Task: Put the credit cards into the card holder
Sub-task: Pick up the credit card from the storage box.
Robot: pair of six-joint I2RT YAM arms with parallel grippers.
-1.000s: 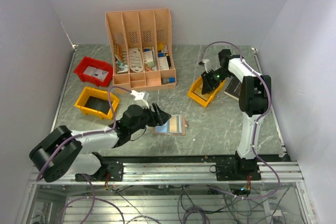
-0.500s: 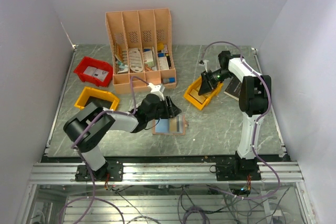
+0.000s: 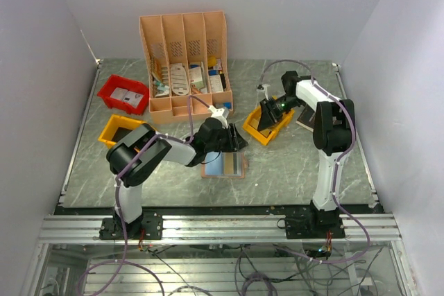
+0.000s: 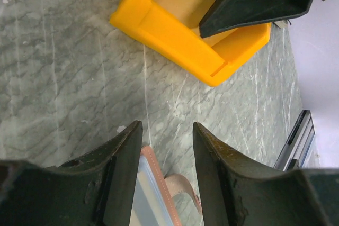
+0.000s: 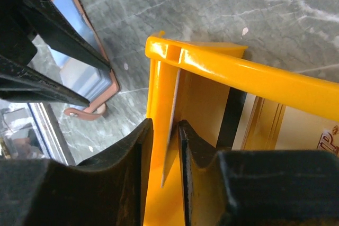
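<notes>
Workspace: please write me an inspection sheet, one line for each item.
Surface: grey marbled table.
Job's things: card holder lies open near the centre; credit card stands edge-on in the right yellow bin.
Clutter: peach organiser, red bin, left yellow bin, black book.
Grippers: left gripper open, empty, by the card holder's edge; right gripper part open around the credit card.
Cables: purple cables loop along both arms.
Surroundings: plain white walls, metal rail at the near edge.

Grey table (marbled) bears card holder, organiser.
</notes>
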